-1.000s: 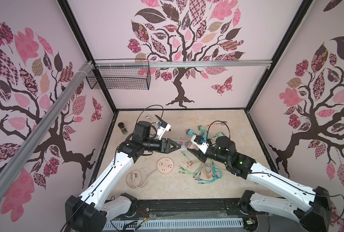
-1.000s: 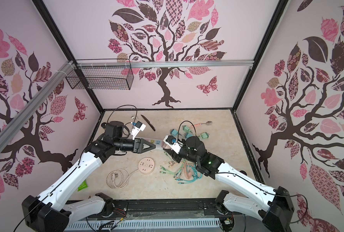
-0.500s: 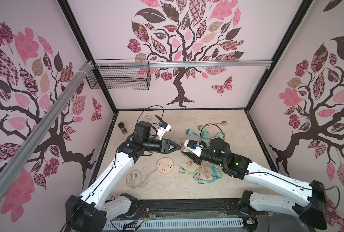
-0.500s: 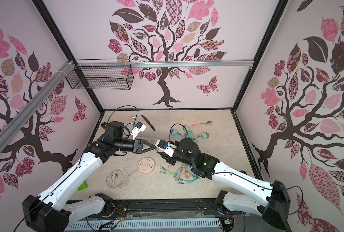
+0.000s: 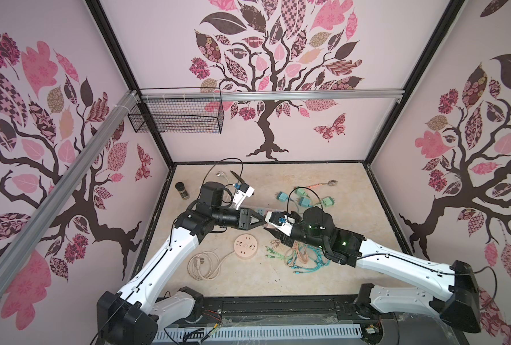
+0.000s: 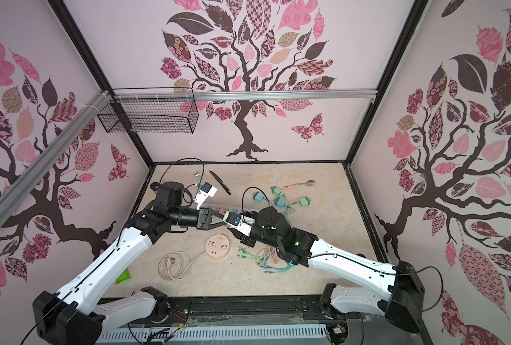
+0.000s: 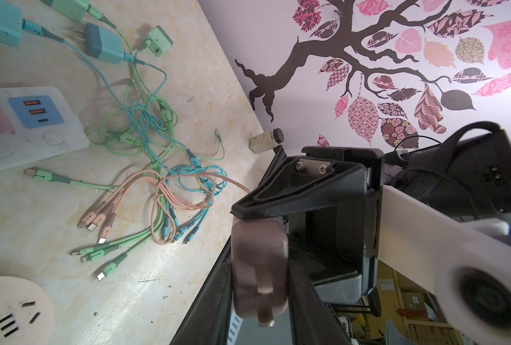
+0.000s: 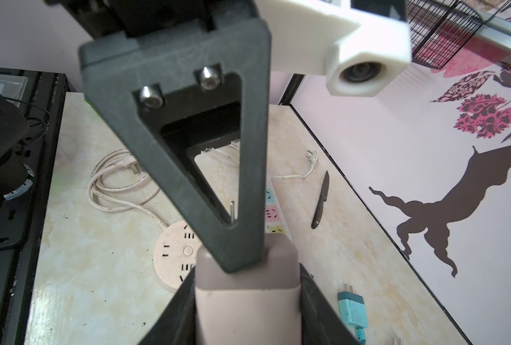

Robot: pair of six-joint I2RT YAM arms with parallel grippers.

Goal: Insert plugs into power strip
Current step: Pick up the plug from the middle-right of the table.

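Beige marbled desk (image 5: 248, 283) inside pink tree-papered walls (image 5: 308, 125), and in both top views the two arms meet nose to nose at mid-desk. The left tool (image 5: 263, 220) is pinched narrow, and the right tool (image 5: 271, 228) is tip to tip with it, right above the power strip (image 5: 258, 211). Four loose plugs (image 5: 304, 202), teal and mint, sit just far-right of them. Their cables (image 5: 303, 257) tangle on the near side, by the right arm.

Over to the left wrist view: a peach-pink plug (image 7: 260, 265) hangs in mid-air, prongs out, with a right-tool finger (image 7: 278, 194) flat against it. The power strip's blue and pink faces lie on the desk below. Is the left tool gripping? I cannot tell.

Right wrist view: that plug is squeezed between the right tool's two fingers, and one left-tool finger (image 8: 218, 167) is laid over its end.
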